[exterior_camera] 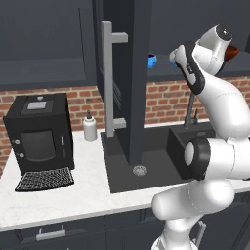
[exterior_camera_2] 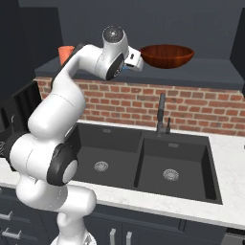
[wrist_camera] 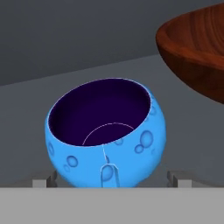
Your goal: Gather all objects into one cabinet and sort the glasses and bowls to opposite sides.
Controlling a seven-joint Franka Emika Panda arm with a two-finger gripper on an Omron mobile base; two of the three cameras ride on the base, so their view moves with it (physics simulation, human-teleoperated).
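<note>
A small bright-blue bowl (wrist_camera: 105, 135) with a dark inside stands upright on the grey shelf (wrist_camera: 39, 100) of the open slate-grey cabinet. My gripper (wrist_camera: 111, 179) is open and straddles it, with one fingertip (wrist_camera: 46, 180) close on each side. The wide reddish-brown bowl (wrist_camera: 197, 52) sits just right of it on the same shelf (exterior_camera_2: 206, 72). From the right base view, my gripper (exterior_camera_2: 136, 58) reaches in beside the reddish-brown bowl (exterior_camera_2: 167, 55), and the orange cup (exterior_camera_2: 65, 53) stands at the shelf's left end. A second blue bowl (exterior_camera: 152, 60) rests further left, next to the open door's edge.
A black coffee machine (exterior_camera: 39, 132) and a white soap bottle (exterior_camera: 90, 126) stand on the white counter to the left. Below the shelf lies a black double sink (exterior_camera_2: 143, 158) with a dark faucet (exterior_camera_2: 162, 115). The open door juts out over the counter.
</note>
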